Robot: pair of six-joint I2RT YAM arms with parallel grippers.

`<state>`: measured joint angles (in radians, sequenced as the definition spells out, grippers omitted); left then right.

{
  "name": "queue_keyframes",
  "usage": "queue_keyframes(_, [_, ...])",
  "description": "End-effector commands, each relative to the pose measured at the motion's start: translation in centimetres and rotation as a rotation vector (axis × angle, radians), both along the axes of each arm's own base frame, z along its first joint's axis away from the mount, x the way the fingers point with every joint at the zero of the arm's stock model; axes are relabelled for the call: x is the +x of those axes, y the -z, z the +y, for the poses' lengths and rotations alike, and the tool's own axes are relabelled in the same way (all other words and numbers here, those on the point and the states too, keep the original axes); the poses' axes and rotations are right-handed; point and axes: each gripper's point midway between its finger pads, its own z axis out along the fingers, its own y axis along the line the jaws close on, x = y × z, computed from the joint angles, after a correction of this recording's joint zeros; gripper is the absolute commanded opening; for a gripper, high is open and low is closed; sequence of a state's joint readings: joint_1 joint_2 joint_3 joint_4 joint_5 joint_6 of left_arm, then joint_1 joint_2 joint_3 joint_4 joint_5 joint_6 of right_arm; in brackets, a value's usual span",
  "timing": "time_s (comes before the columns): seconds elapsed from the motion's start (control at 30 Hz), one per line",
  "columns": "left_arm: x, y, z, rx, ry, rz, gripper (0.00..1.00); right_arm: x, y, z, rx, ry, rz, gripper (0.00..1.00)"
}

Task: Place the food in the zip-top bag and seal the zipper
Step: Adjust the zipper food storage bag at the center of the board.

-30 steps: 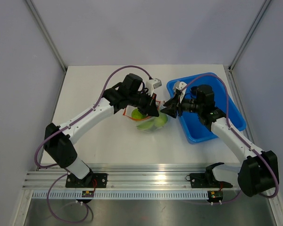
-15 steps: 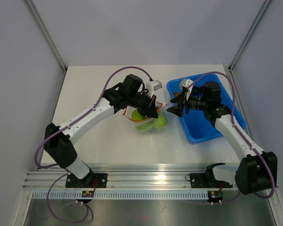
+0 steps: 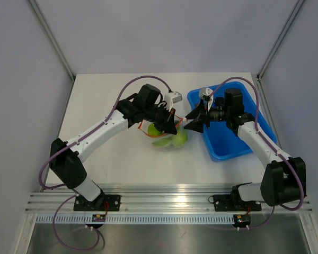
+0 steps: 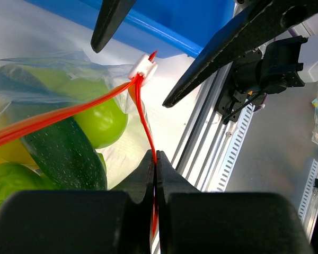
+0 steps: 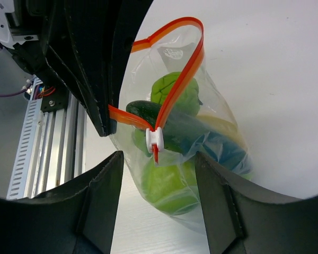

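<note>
Nearest the arm bases, the zip-top bag (image 3: 167,138) lies on the tabletop (image 3: 111,95) at its middle, between the two arms. The food (image 5: 164,185) is inside it: green pieces, a dark green one and something yellow show through the clear plastic. Placing the food looks done.

Just beyond, at the bag's mouth, the left pincer (image 4: 156,153) is clamped tight on the zipper (image 4: 69,114), pinching the red-orange strip between its closed jaws and holding that edge up. In the right wrist view the strip runs in an open loop, its two sides apart, so the mouth is not sealed. The white slider (image 5: 154,139) sits at the end of the strip closest to the right arm.

The right pincer (image 5: 158,159) stands open with nothing in it, one jaw on each side of the slider and apart from it.

Further right, the blue tray (image 3: 218,147) rests under the right arm.

What is left, by my reading, is the whole sealing step: grasp the slider and run it along the strip.
</note>
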<state>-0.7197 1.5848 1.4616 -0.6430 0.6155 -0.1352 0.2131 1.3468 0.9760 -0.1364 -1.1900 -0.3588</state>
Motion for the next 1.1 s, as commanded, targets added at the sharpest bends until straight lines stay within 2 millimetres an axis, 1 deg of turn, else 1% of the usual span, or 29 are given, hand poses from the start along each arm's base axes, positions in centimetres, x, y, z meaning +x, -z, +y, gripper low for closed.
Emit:
queue_keyframes(0.0, [-0.3, -2.4, -0.4, -0.068, 0.035, -0.045, 0.00, 0.0, -2.0, 0.4, 0.052, -0.040, -0.042, 0.63])
queue_keyframes(0.23, [-0.3, -2.4, -0.5, -0.072, 0.034, -0.036, 0.00, -0.1, -0.8, 1.6, 0.045, -0.056, -0.006, 0.63])
queue_keyframes(0.47, [-0.3, -2.4, -0.4, -0.071, 0.035, -0.039, 0.00, -0.2, -0.1, 1.9, 0.041, -0.060, 0.032, 0.61])
queue_keyframes(0.6, [-0.3, -2.3, -0.5, -0.071, 0.035, -0.037, 0.00, -0.1, 0.3, 2.1, 0.036, -0.057, 0.054, 0.47])
queue_keyframes(0.63, [-0.3, -2.3, -0.5, -0.072, 0.032, -0.036, 0.00, 0.0, 0.4, 2.1, 0.036, -0.057, 0.057, 0.40])
queue_keyframes(0.7, [-0.3, -2.4, -0.5, -0.073, 0.033, -0.034, 0.00, 0.0, 0.6, 2.2, 0.035, -0.057, 0.070, 0.32])
queue_keyframes(0.73, [-0.4, -2.4, -0.5, -0.073, 0.033, -0.034, 0.00, 0.3, 0.2, 2.2, 0.044, -0.059, 0.038, 0.25])
queue_keyframes(0.8, [-0.4, -2.4, -0.4, -0.069, 0.033, -0.040, 0.00, 0.3, 0.2, 2.3, 0.046, -0.061, 0.043, 0.14])
queue_keyframes(0.83, [-0.4, -2.3, -0.3, -0.065, 0.033, -0.043, 0.00, 0.3, 0.2, 2.3, 0.046, -0.061, 0.044, 0.06])
queue_keyframes(0.87, [-0.4, -2.5, -0.2, -0.066, 0.031, -0.048, 0.00, 0.3, 0.1, 2.3, 0.046, -0.059, 0.045, 0.01])
queue_keyframes(1.07, [-0.2, -2.7, 0.5, -0.039, 0.009, -0.074, 0.00, 0.3, 0.0, 2.2, 0.042, -0.037, 0.046, 0.00])
